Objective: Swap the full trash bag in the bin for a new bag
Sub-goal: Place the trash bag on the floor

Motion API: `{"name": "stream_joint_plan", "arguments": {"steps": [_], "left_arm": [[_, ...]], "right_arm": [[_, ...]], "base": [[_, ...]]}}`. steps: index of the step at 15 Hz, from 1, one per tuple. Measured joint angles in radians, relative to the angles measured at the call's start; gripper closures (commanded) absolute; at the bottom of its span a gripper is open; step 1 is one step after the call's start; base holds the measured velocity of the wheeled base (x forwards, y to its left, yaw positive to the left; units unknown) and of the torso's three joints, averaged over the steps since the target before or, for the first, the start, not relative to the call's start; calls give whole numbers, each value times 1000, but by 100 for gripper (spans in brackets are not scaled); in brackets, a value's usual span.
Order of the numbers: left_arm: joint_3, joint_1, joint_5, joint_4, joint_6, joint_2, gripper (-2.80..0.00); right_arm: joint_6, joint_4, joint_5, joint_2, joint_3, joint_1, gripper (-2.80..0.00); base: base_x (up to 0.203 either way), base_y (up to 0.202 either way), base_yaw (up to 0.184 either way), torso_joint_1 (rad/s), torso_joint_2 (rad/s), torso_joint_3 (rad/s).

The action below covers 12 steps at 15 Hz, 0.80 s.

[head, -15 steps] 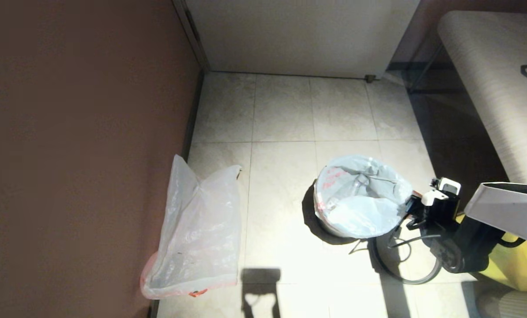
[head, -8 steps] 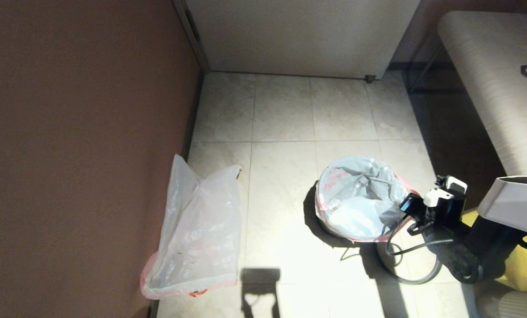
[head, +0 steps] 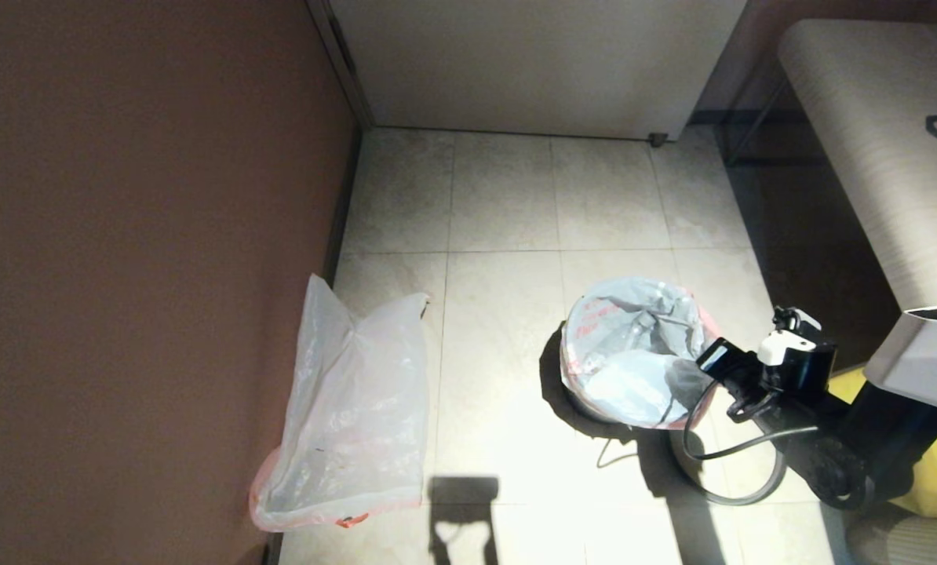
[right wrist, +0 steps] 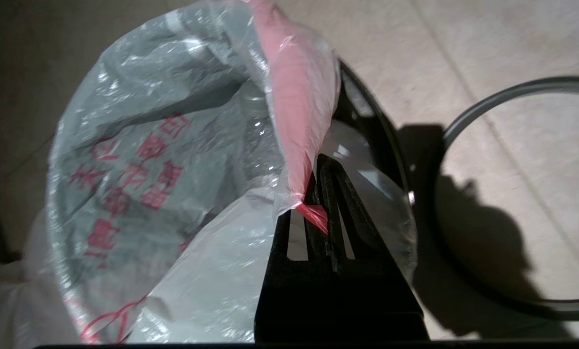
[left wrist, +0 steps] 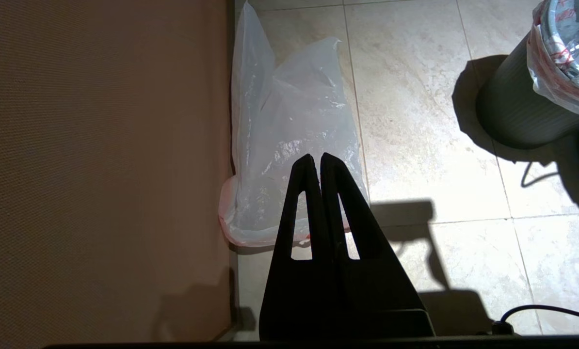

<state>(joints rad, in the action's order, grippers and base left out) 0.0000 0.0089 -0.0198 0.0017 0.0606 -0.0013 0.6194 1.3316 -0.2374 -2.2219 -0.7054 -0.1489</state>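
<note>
The full bag's point(right wrist: 173, 160) pink rim is being pinched in the right gripper's point(right wrist: 318, 194) closed jaws and peeled inward off the bin point(left wrist: 512, 116), starting removal; the left gripper point(left wrist: 316, 162) hangs closed, empty.

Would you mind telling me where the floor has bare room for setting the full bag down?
Bare tiles lie between the spare bag by the wall and the bin, and beyond the bin toward the door. It is crowded on the bin's right: the right gripper pinches the bag in the bin, beside the grey hoop and yellow bag.
</note>
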Motion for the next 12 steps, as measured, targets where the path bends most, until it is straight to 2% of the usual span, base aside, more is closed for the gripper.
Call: {"name": "stream_joint_plan", "arguments": {"steps": [2, 6, 9, 12], "left_arm": [[0, 0, 0, 0, 0, 0, 0], [0, 0, 0, 0, 0, 0, 0], [0, 0, 0, 0, 0, 0, 0], [0, 0, 0, 0, 0, 0, 0]], "right_arm": [[25, -12, 76, 10, 5, -2, 0], [17, -22, 209, 13, -2, -12, 0], [-81, -100, 307, -4, -20, -18, 0], [-155, -150, 319, -65, -94, -17, 0]], "base": [[0, 0, 0, 0, 0, 0], [0, 0, 0, 0, 0, 0], [0, 0, 0, 0, 0, 0], [0, 0, 0, 0, 0, 0]]}}
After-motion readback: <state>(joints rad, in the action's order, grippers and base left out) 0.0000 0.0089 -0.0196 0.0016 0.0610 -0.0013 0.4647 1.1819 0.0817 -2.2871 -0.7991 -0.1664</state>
